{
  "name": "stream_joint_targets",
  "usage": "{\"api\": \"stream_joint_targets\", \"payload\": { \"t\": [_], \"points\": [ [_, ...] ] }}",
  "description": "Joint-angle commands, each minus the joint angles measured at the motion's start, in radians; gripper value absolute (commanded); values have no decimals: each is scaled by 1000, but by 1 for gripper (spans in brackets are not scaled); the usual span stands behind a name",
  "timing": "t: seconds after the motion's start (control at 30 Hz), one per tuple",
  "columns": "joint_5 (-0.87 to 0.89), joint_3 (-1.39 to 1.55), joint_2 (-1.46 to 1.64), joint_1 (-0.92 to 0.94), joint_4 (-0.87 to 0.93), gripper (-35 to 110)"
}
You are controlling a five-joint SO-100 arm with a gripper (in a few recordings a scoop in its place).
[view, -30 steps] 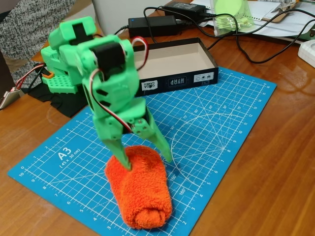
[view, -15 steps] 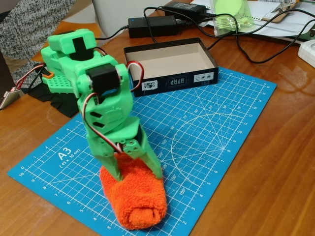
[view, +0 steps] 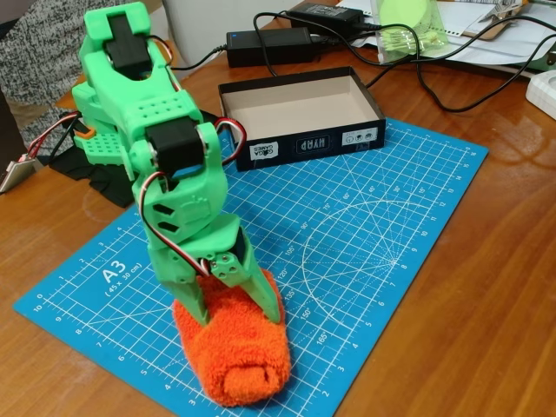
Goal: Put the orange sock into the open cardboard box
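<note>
- Lower than a second ago, the green gripper has dropped onto the orange sock in the fixed view, its fingers now pressed into the far end of the bundle; the sock has slid a little toward the picture's left under the push.
- Jaws stand partly open, astride the sock's far end, one finger on each flank of the pile; they have narrowed since the earlier frame, but whether they already pinch the fabric cannot be told.
- Orange sock lies on the blue cutting mat, near the mat's front edge, rolled end toward the camera.
- Open cardboard box sits at the mat's far edge, well apart from the sock, its tan inside bare and its black wall with white labels facing the camera.
- Judged by its look, the sock is light, soft and thick: terry pile that will squash under the fingers and is unlikely to slip, though a loose end may droop or unroll once lifted.
- A hold across the middle of the bundle, where it is thickest, seems the safer choice; the present grip sits toward the far end, so the rolled end may hang down on the way to the box.
- A black power adapter and cables lie behind the box.
</note>
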Motion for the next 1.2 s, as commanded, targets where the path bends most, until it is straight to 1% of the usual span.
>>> {"api": "stream_joint_targets", "payload": {
  "t": [0.0, 0.03, 0.07, 0.13, 0.27, 0.37, 0.5, 0.63, 0.73, 0.8, 1.0, 1.07, 1.17],
  "points": [
    [-6, 51, 29, -11, 3, 27],
    [-5, 51, 25, -11, 3, 24],
    [2, 49, 20, -9, -3, 18],
    [17, 41, 11, -2, -6, 0],
    [21, 40, 15, 9, -2, 0],
    [78, 9, 46, 18, -2, 0],
    [183, -32, 120, 15, 9, 0],
    [350, 18, 302, -34, -3, 0],
    [479, 190, 537, -114, -71, 0],
    [568, 258, 666, -183, -83, 0],
    [811, 454, 942, -417, -124, 0],
    [868, 526, 1042, -514, -130, 0],
    [907, 617, 1166, -686, -103, 0]
  ]
}}
